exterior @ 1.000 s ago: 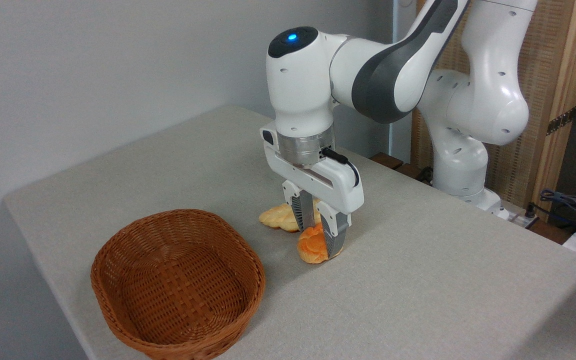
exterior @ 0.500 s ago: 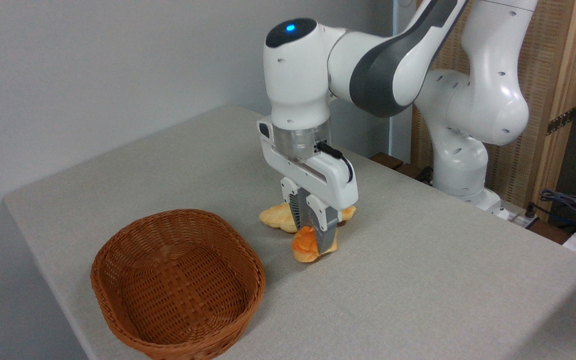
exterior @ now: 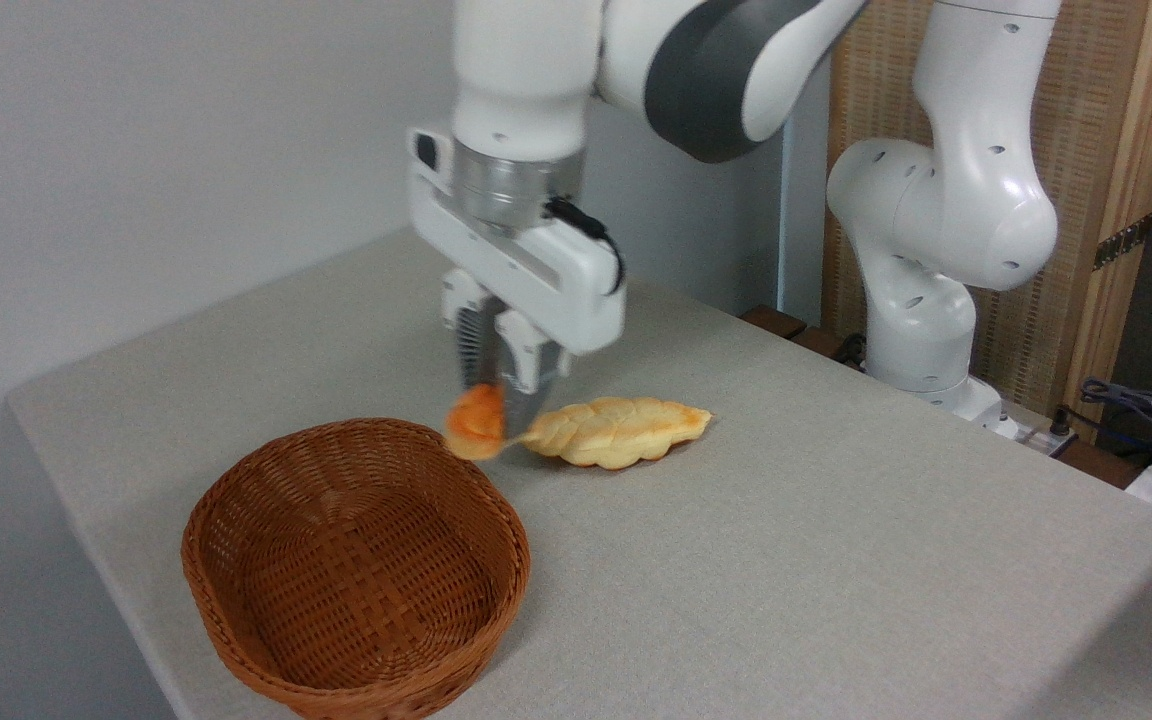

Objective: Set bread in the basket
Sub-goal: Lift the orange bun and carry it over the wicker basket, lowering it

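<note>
The bread (exterior: pixel 476 423), a small round orange-golden bun, hangs in the air, blurred by motion. My gripper (exterior: pixel 496 418) is shut on it, fingers pointing down. Bun and gripper are just above the far right rim of the basket (exterior: pixel 356 560), an oval brown wicker basket with low sides and nothing inside, near the table's front left.
A longer pale yellow braided loaf (exterior: pixel 618 430) lies on the grey table (exterior: pixel 836 560) just right of the gripper. The arm's white base (exterior: pixel 921 330) stands at the back right, with cables (exterior: pixel 1141 410) at the far right edge.
The gripper has lifted the bun off the table and carried it up and to the left, from beside the braided loaf to over the basket's rim. The loaf now shows whole.
</note>
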{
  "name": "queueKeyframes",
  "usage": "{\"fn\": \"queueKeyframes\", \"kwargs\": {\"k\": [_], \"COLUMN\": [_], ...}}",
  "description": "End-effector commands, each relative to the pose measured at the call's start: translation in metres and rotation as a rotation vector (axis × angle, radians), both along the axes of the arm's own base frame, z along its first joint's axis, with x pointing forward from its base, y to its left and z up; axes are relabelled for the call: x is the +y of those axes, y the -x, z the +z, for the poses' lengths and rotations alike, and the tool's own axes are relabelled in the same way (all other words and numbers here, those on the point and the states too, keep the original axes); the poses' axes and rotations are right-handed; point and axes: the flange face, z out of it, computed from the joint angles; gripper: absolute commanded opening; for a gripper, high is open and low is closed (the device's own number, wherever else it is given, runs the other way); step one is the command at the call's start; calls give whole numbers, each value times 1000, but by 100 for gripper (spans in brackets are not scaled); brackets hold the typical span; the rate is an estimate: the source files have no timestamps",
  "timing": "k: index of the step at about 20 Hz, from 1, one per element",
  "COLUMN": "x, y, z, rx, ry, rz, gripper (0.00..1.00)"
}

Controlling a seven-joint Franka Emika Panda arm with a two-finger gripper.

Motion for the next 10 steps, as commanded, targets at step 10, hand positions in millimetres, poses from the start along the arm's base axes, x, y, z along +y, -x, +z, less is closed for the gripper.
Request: {"fn": "queueKeyframes", "kwargs": {"k": [10], "x": [-85], "y": [-114], "z": [-58], "rx": [-18], "ry": [42], "rz": [97], "gripper": [71]}}
